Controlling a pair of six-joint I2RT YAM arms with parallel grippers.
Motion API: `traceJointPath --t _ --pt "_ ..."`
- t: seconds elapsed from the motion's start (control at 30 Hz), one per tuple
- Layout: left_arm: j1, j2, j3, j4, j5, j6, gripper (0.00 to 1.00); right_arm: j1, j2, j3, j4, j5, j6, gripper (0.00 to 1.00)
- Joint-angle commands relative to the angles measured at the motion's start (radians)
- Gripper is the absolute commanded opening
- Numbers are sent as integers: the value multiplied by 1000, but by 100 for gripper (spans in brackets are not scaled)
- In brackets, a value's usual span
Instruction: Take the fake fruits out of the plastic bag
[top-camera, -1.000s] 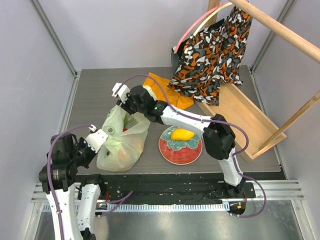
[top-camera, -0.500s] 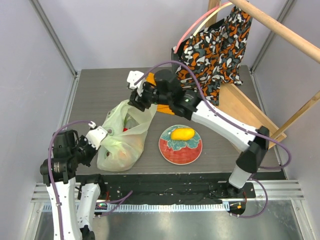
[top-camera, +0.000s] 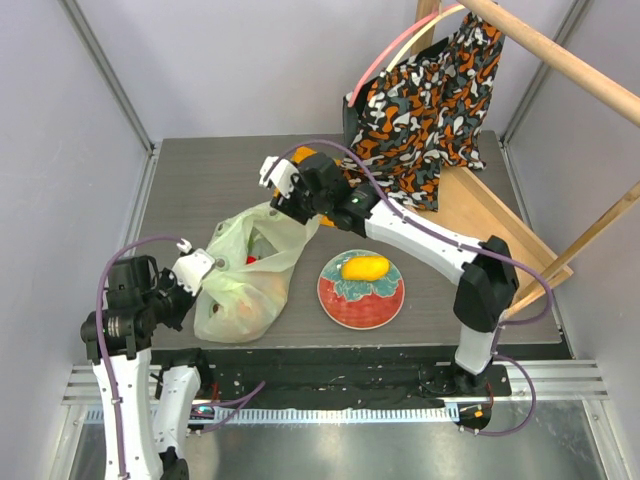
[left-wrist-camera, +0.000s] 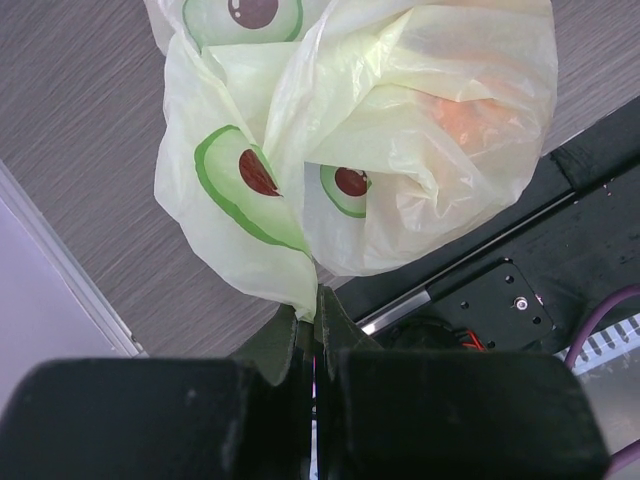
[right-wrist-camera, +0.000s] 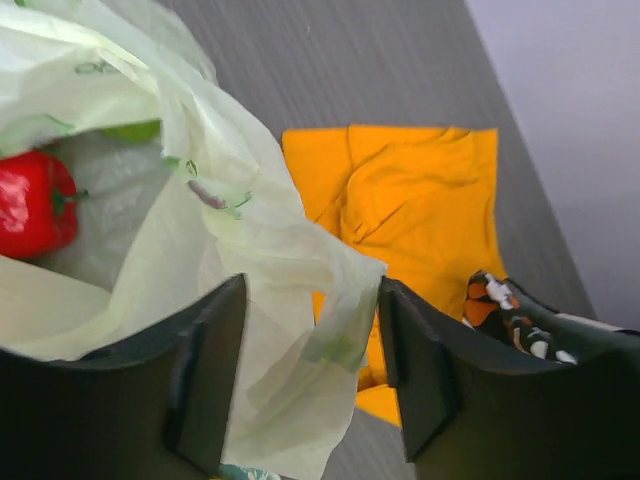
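The pale-green plastic bag (top-camera: 245, 285) lies at the table's front left with its mouth toward the back. A red pepper (right-wrist-camera: 35, 205) and a green fruit (right-wrist-camera: 130, 130) lie inside; the pepper (top-camera: 252, 259) also shows from above. An orange fruit (left-wrist-camera: 465, 115) glows through the plastic. A yellow mango (top-camera: 365, 267) rests on the red floral plate (top-camera: 345, 305). My left gripper (left-wrist-camera: 312, 312) is shut on a fold of the bag (left-wrist-camera: 350, 130) at its near left edge. My right gripper (right-wrist-camera: 310, 370) is open at the bag's far right rim, a loose flap hanging between its fingers (right-wrist-camera: 205, 370).
An orange cloth (right-wrist-camera: 410, 190) lies just behind the bag's mouth. An orange-black patterned fabric bag (top-camera: 430, 110) hangs from a wooden rack (top-camera: 490, 225) at the back right. Metal frame posts line both sides of the table.
My right arm swung right along the bag's back rim and its jaws spread wider, freeing the plastic. The bag's mouth has opened out to the right. The left gripper kept its pinch.
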Motion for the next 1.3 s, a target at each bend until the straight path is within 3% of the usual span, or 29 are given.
traceJointPath --t 0.0,0.1,0.13,0.23,0.37,0.5,0.63,0.73,0.93,1.07,1.17,1.23,1.27 --pt "1 25 19 -74 23 -26 0 -26 37 32 16 47 -12 36" --pt "2 98 59 28 27 -78 0 -75 110 138 39 6 3 4" --pt "2 127 82 59 24 -88 0 -89 133 184 42 -6 12 1" --pt "2 300 239 178 -3 -155 0 -135 225 442 59 -29 76 1" --pt "4 532 563 227 -6 -252 0 -169 269 600 95 -111 136 1" --pt "2 703 911 251 39 -349 0 -167 182 553 189 -129 210 1" --pt "2 743 1082 196 108 -404 0 -163 38 386 238 -152 271 1" --pt "2 670 1030 111 119 -389 0 -163 -67 269 212 -155 273 1" --pt "1 360 578 -64 73 -248 0 -157 -276 -90 149 -186 306 1" --pt "2 243 302 -123 26 -182 0 -128 -356 -346 109 -243 382 2" --pt "2 226 179 -124 35 -145 0 -111 -379 -503 73 -301 425 23" --pt "2 233 168 -135 72 -129 0 -102 -386 -529 48 -319 423 42" --pt "1 237 175 -147 113 -131 0 -98 -393 -515 22 -327 413 45"
